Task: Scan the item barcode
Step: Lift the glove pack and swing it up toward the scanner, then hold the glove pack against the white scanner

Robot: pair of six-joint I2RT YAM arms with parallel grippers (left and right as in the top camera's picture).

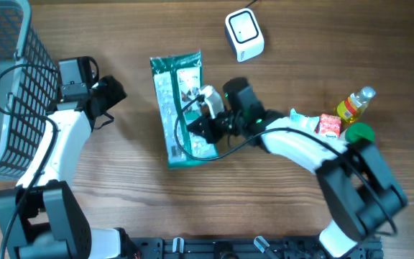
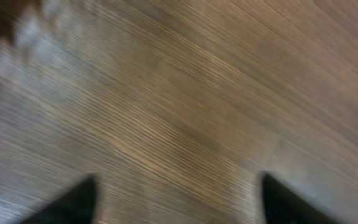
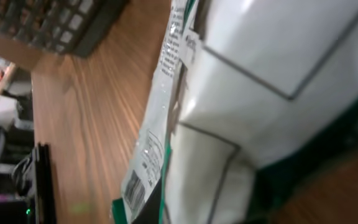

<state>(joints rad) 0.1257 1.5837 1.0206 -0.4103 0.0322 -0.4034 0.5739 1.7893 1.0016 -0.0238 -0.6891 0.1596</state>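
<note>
Though unseen overhead, packet (image 1: 165, 101) barcode (image 3: 132, 188) clear at right wrist.

My right arm reaches across the bench (image 1: 293, 50) between the green packet (image 1: 178, 79) and the bottle cluster (image 1: 354, 106). The white scanner (image 1: 244, 34) guards the far side, and the mesh basket (image 1: 9, 79) walls off the left.

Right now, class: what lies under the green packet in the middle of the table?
The green packet is held by my right gripper over the wooden table. Anything beneath it is covered.
</note>
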